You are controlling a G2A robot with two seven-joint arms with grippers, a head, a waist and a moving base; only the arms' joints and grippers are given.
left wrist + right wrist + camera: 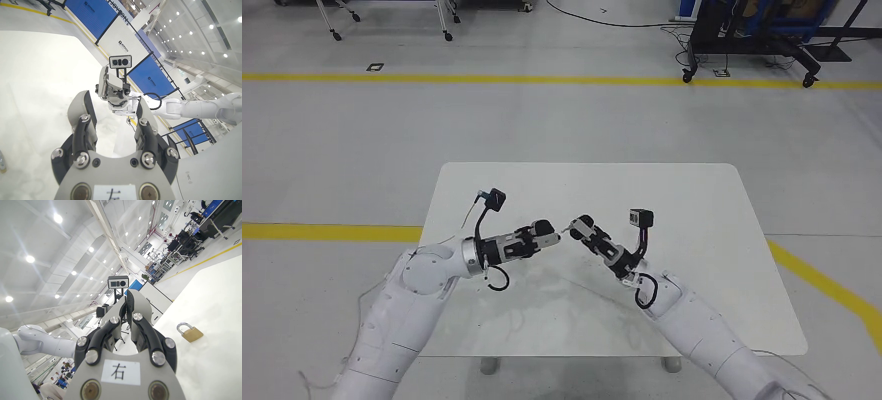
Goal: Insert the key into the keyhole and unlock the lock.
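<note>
Overhead, the 2 arms meet above the middle of the white table (692,200), their tips pointing at each other and very near. The left gripper (113,99) is released. Its 2 fingers (90,108) stand wide apart, dark ribbed pads facing each other with nothing between them, and from its own wrist it points across the table's top at the other arm's hand. The right gripper (130,295) is clenched: its pads are pressed flat together right to the tips, and whether anything thin is pinched between them I cannot tell. The padlock (190,333) lies flat on the table, apart from both grippers and untouched, a little way in from one of the table's edges — which edge I cannot tell. It has a brass-coloured body and a silver shackle (181,326). The shackle looks seated in the body at both ends, so the lock reads as closed. Beyond the table, yellow floor lines (542,77) run across the grey floor on the table's far side, and a wheeled dark frame (752,40) stands well past the table's far right corner.
</note>
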